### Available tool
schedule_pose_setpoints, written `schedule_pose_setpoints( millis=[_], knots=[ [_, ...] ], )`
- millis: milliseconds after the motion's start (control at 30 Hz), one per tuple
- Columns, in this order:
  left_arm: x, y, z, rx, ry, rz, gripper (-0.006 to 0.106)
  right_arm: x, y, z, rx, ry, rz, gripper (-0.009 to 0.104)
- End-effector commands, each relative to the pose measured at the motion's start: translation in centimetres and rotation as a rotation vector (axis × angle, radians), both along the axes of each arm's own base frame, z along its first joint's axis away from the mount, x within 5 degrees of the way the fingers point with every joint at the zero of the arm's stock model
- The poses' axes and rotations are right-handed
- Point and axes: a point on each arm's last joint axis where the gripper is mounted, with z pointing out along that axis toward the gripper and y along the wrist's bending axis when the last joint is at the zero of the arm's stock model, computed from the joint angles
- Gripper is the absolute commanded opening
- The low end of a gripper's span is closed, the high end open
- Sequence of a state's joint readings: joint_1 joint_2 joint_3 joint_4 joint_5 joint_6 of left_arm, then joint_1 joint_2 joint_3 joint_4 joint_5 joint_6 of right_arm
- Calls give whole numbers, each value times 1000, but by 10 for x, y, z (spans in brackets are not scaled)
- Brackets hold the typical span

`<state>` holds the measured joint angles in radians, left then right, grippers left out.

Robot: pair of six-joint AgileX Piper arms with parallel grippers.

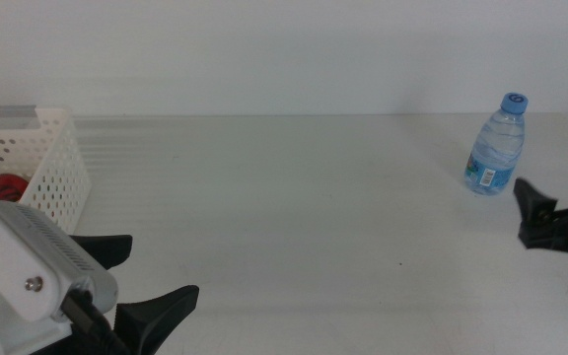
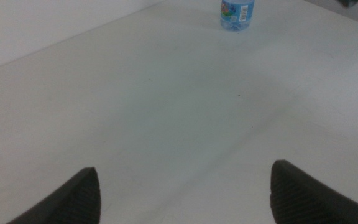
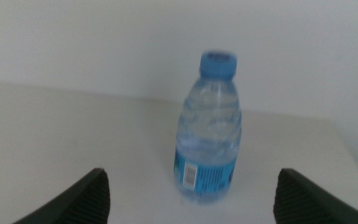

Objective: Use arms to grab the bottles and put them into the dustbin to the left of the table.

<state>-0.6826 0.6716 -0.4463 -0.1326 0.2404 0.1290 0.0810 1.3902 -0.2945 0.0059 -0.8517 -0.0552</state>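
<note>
**Water bottle: lining up the right-hand grasp**

Middle view: water bottle (image 1: 496, 144) upright at the table's (image 1: 294, 197) far right; right gripper (image 1: 560, 202) near it, jaws spread; dustbin (image 1: 30, 158) far left, something red inside; left gripper (image 1: 141, 281) beside it, spread, empty

Left wrist view: bare tabletop, bottle distant

Right wrist view: bottle between my open jaws; I judge a level advance, closing on the label, best

The table (image 1: 294, 217) is a wide, plain white-grey matte top. On it stand two things, well apart — a small clear water bottle (image 1: 495, 144) with blue cap, upright at far right, and a white perforated dustbin (image 1: 37, 158) at far left.
</note>
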Motion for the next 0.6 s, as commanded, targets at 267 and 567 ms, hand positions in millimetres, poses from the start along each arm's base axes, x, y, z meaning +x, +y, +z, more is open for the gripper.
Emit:
schedule_pose_setpoints(
  millis=[267,567],
  knots=[
    [2,-1,16,-73,-69,8,90,19,1,-22,2,-84,0,77],
    [2,-1,16,-72,-68,8,90,47,3,-28,7,-151,0,77]
  ],
)
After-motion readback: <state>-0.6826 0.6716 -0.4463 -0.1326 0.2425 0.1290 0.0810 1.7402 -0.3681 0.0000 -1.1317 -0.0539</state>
